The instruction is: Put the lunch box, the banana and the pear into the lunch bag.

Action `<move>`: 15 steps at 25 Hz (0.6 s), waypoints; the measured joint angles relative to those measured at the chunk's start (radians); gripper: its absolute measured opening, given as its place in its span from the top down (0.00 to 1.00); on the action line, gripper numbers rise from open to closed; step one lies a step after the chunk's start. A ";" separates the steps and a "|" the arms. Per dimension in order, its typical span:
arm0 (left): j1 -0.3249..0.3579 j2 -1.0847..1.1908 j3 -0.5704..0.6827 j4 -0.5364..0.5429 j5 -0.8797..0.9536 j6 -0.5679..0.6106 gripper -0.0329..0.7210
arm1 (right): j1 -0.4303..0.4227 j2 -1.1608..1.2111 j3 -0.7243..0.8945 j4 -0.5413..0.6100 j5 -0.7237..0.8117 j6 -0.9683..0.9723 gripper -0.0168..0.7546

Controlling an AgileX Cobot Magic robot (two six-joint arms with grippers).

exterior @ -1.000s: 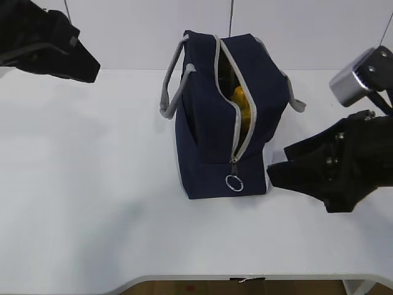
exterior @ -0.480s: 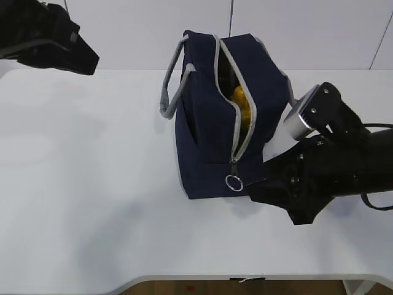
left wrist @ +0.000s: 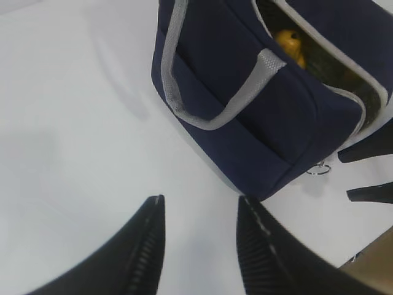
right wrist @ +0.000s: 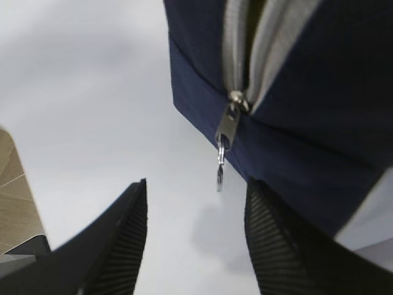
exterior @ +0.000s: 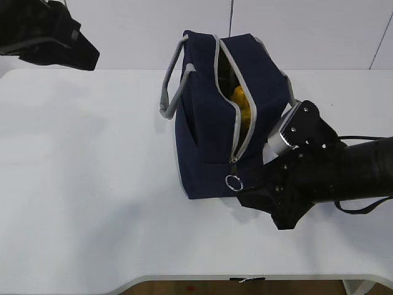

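Lunch bag (exterior: pixel 224 117) stands centre frame on the white table (exterior: pixel 92 203), zipper unzipped, yellow fruit (exterior: pixel 241 101) visible inside; which fruit it is, can't tell. Soft fabric, likely to sag or slide if tugged. Best hold looks like the metal ring pull (right wrist: pixel 220 175): small, stiff, probably slippery. Right gripper (right wrist: pixel 195 236) jaws apart, just below the pull. Left gripper (left wrist: pixel 199 243) jaws apart, empty, upper left of exterior view.

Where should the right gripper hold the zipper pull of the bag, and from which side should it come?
Probably the ring hanging below the slider, at the front end of the bag. It dangles free of the fabric, so an open finger can pass on each side. The right gripper, open, is already just in front of it; coming in from the front, at ring height, looks best.
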 joint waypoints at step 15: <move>0.000 0.000 0.000 0.000 -0.006 0.000 0.56 | 0.000 0.109 -0.010 0.135 0.033 -0.156 0.51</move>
